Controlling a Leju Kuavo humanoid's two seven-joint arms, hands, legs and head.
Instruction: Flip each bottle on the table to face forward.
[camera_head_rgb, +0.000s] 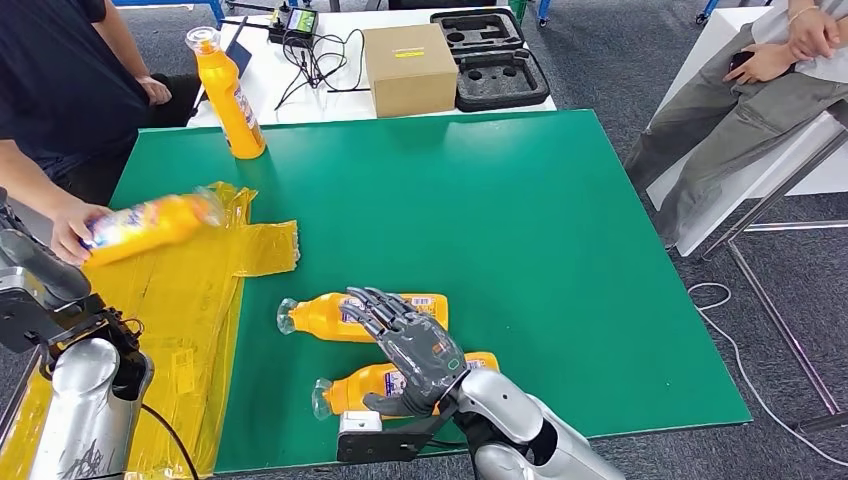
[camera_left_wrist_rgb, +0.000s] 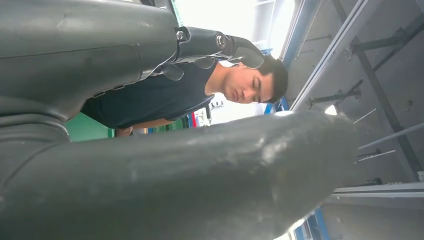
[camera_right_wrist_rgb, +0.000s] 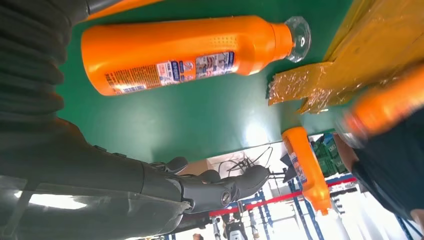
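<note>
the green table (camera_head_rgb: 560, 250) fills mid-frame, yellow sheet (camera_head_rgb: 190, 300) at lower left. two orange bottles lie flat low centre: the far bottle (camera_head_rgb: 320, 316) and the near bottle (camera_head_rgb: 355, 390). the right hand (camera_head_rgb: 405, 345) hovers over them, fingers apart, empty. an upright bottle (camera_head_rgb: 230, 95) stands upper left; a person's hand (camera_head_rgb: 72, 228) grips a fourth bottle (camera_head_rgb: 150, 222). left hand (camera_left_wrist_rgb: 220, 47): grip cannot be told.

bottles (camera_head_rgb: 362, 315): glossy orange plastic, clear caps, paper labels; desk (camera_head_rgb: 560, 250): matt smooth green; sheet (camera_head_rgb: 190, 300): crinkled shiny yellow film; box (camera_head_rgb: 408, 68): matt brown cardboard; right hand (camera_head_rgb: 410, 345): dull grey plastic; forearm (camera_head_rgb: 530, 430): brushed silver metal
</note>
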